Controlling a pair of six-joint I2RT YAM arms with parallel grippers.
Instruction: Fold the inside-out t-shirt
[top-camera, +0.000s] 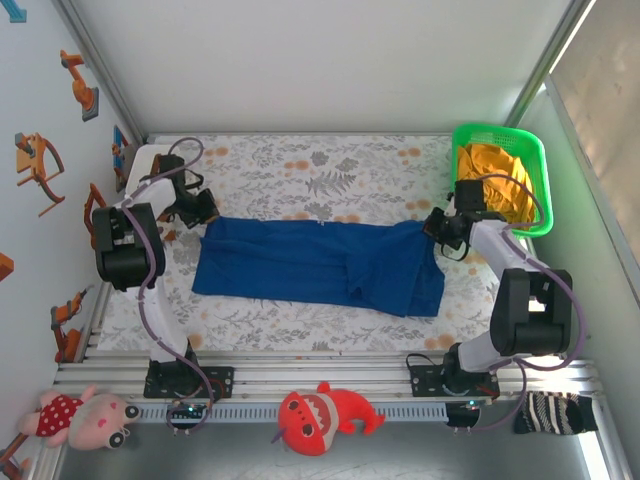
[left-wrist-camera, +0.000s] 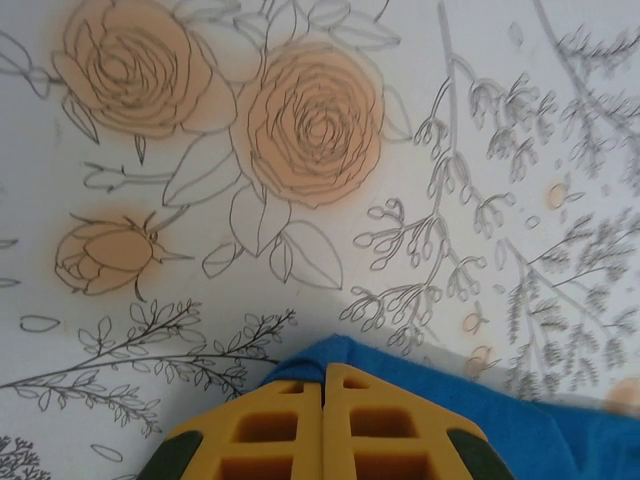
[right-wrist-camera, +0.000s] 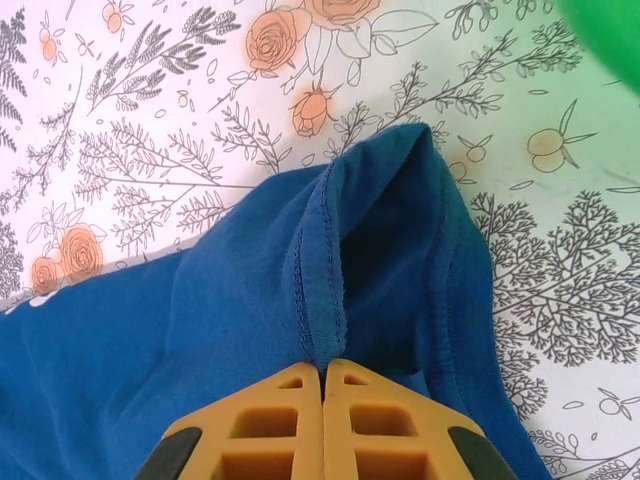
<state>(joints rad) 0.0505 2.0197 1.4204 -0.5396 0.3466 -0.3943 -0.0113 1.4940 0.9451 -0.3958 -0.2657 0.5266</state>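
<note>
My left fingers (left-wrist-camera: 385, 392) are clenched on the left end of the inside-out t-shirt (top-camera: 320, 262), which lies as a long band across the worktop (top-camera: 300, 165). My right fingers (right-wrist-camera: 385, 393) pinch a seam at its other end. I judge it part-folded (lengthwise only), with the crosswise folds left. The green basket (top-camera: 497, 129) holds an orange-yellow garment (top-camera: 495, 170).

t-shirt (left-wrist-camera: 560, 440) corner seemingly under left hand (left-wrist-camera: 322, 372), basket (right-wrist-camera: 610, 35) blurred

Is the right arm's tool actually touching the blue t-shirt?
Touching. The right wrist view shows the right tool closed on a raised seam fold of the blue t-shirt, cloth pinched between its tips.
</note>
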